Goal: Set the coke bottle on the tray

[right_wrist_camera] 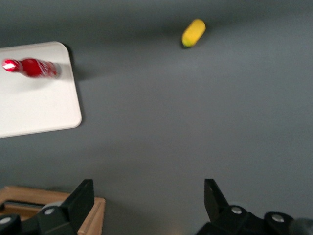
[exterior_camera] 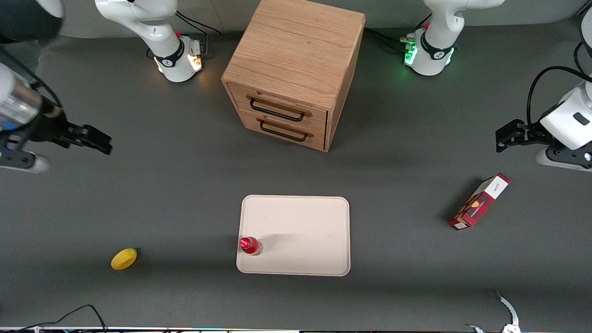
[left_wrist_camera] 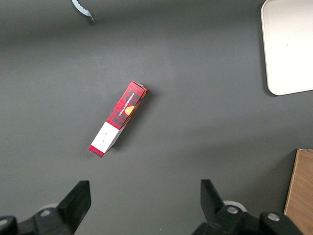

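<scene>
The coke bottle point(exterior_camera: 250, 245), small, glossy red with a red cap, stands upright on the cream-white tray point(exterior_camera: 305, 222), in the tray's near corner toward the working arm's end. It also shows in the right wrist view point(right_wrist_camera: 32, 68) on the tray point(right_wrist_camera: 34, 105). My right gripper point(exterior_camera: 95, 140) is open and empty. It hangs high above the bare table toward the working arm's end, well away from the tray and farther from the front camera than it. In the right wrist view the gripper point(right_wrist_camera: 148, 203) has its fingers spread wide with nothing between them.
A yellow fruit point(exterior_camera: 124, 258) lies on the table toward the working arm's end, also in the right wrist view point(right_wrist_camera: 193, 33). A wooden two-drawer cabinet point(exterior_camera: 293, 74) stands farther back at the middle. A red-and-white carton point(exterior_camera: 479, 201) lies toward the parked arm's end.
</scene>
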Action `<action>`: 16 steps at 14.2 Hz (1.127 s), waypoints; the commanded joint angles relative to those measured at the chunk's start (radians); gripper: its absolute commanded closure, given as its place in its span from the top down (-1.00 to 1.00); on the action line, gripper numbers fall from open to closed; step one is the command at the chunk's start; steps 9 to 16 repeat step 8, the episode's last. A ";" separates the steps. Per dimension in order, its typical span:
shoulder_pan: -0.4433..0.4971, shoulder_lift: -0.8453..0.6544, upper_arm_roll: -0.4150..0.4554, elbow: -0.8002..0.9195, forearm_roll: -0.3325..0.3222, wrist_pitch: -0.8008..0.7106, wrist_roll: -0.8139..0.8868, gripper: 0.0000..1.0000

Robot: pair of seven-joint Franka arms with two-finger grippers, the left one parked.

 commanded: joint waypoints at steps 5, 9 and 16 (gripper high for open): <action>0.002 -0.255 -0.084 -0.453 0.066 0.247 -0.067 1.00; 0.003 -0.235 -0.113 -0.381 0.110 0.193 -0.050 1.00; 0.003 -0.235 -0.113 -0.381 0.110 0.193 -0.050 1.00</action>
